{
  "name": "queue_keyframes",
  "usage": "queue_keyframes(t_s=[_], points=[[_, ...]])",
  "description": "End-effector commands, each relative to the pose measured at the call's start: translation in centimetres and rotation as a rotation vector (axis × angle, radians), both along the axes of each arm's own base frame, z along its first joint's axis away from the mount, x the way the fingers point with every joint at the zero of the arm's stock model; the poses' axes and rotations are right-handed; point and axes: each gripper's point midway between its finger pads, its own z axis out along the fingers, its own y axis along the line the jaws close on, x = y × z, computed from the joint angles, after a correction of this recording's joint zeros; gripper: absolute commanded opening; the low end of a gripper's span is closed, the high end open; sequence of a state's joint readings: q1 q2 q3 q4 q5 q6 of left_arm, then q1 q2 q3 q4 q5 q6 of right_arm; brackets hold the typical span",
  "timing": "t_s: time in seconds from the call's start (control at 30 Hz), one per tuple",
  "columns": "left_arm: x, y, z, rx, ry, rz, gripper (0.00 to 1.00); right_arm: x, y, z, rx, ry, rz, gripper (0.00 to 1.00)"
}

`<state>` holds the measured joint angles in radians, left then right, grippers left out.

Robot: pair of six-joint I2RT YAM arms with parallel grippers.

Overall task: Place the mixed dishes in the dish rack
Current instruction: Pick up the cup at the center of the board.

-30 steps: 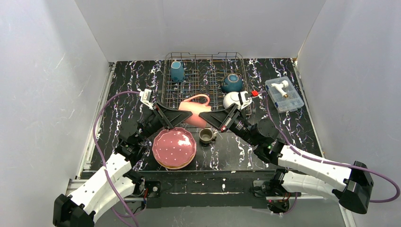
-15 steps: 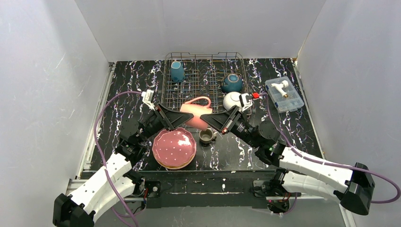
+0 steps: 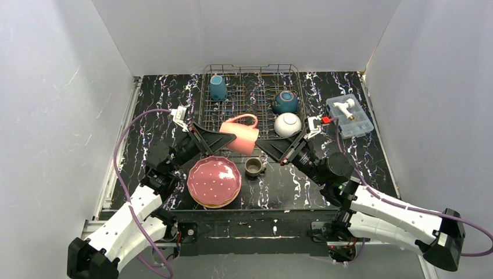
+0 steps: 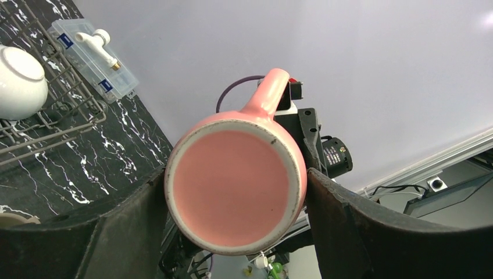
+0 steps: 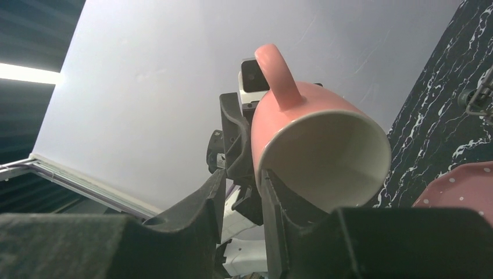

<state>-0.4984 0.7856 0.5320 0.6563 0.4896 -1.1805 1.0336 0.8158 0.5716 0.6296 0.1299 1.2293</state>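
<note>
gripping pink mug (image 3: 239, 135); left fingers (image 4: 116, 232)

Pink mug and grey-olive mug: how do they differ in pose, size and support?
The pink mug is held in the air by the left end effector; the grey-olive mug stands free on the table. The pink mug lies on its side; the grey-olive mug is upright, mouth up. The pink mug looks larger than the grey-olive mug. Both have one handle.
</note>
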Motion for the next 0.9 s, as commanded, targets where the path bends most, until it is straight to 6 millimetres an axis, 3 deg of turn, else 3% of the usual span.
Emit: queue_keyframes(t_s=[0.0,0.2,0.47,0.87], points=[[0.2,0.8,4.8,-0.072,-0.128,0.042,0.00,-0.1,-1.3,1.5,0.060,-0.028,-0.030,0.40],[1.0,0.9,5.1,-0.064,-0.134,0.060,0.00,0.0,-2.1,0.5,0.009,-0.018,-0.065,0.51],[2.5,1.1,5.7,-0.009,-0.155,0.075,0.00,0.0,-3.8,-0.2,-0.057,-0.034,-0.123,0.54],[6.1,1.8,5.2,0.114,-0.184,0.098,0.00,0.2,-4.6,-0.9,-0.223,-0.089,-0.175,0.55]])
